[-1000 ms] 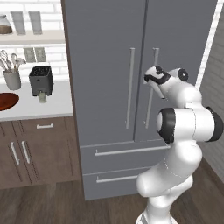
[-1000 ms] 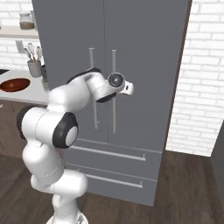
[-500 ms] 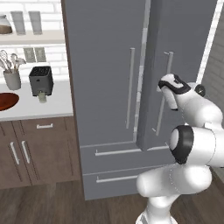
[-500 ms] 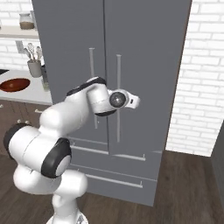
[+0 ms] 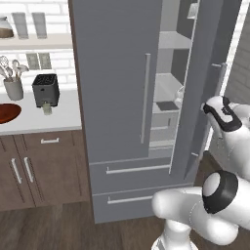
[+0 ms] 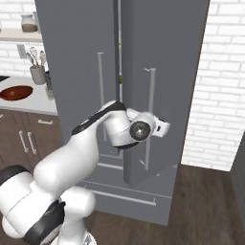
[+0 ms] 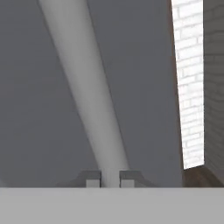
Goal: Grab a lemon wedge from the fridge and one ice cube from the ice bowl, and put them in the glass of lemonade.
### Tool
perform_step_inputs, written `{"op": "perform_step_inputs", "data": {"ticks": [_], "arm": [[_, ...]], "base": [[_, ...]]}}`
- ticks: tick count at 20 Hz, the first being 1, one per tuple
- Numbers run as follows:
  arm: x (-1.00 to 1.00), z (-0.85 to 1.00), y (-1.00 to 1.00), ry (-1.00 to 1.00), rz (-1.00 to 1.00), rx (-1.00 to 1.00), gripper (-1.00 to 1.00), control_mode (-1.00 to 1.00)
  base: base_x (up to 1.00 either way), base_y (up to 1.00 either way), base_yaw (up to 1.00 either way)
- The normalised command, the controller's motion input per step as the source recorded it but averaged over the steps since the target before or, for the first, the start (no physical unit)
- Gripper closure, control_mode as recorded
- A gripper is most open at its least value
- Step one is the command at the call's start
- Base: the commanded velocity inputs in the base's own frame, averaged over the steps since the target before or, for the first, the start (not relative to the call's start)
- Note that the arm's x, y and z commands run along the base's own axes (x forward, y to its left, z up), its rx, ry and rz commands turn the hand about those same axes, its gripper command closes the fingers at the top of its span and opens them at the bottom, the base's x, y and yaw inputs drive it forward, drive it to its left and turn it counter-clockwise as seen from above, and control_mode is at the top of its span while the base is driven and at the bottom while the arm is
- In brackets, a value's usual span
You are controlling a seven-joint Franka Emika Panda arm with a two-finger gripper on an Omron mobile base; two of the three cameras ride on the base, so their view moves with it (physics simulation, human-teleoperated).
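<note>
The grey fridge [image 5: 117,73] has its right door [image 5: 205,58] swung partly out, so white shelves [image 5: 168,88] show inside. My gripper [image 5: 215,105] is shut on that door's silver bar handle [image 7: 87,96], and the bar runs between my fingertips [image 7: 92,178]. From the right base, the gripper [image 6: 162,128] sits at the handle [image 6: 150,115] about mid-height. On the counter to the left are the wooden ice bowl [image 5: 7,112] and the small glass of lemonade [image 5: 47,108]. The lemon wedge and the ice cube are hidden.
A black toaster [image 5: 46,89] and a grey utensil cup [image 5: 13,88] stand on the counter, above brown cabinets [image 5: 44,166]. A white brick wall [image 6: 215,81] lies right of the fridge. The opened door stands close to my arm.
The right fridge door has gone from closed to partly open. My hand has moved back and to the right, holding the handle.
</note>
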Motion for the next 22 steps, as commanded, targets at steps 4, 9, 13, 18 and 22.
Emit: {"op": "perform_step_inputs", "data": {"ticks": [4,9,13,18,22], "arm": [[-0.85,0.32,-0.90,0.00,-0.05,0.03,1.00,-1.00],[-0.59,0.47,-0.41,0.03,-0.06,0.00,-1.00,-1.00],[-0.85,0.79,0.28,-0.04,0.00,-0.01,-1.00,-1.00],[-0.95,0.97,0.83,-0.03,0.00,-0.10,-1.00,-1.00],[-0.63,1.00,1.00,0.00,0.00,-0.26,-1.00,-1.00]], "base": [[0.00,0.00,0.00],[0.00,0.00,0.00],[0.00,0.00,0.00],[0.00,0.00,0.00],[0.00,0.00,0.00]]}}
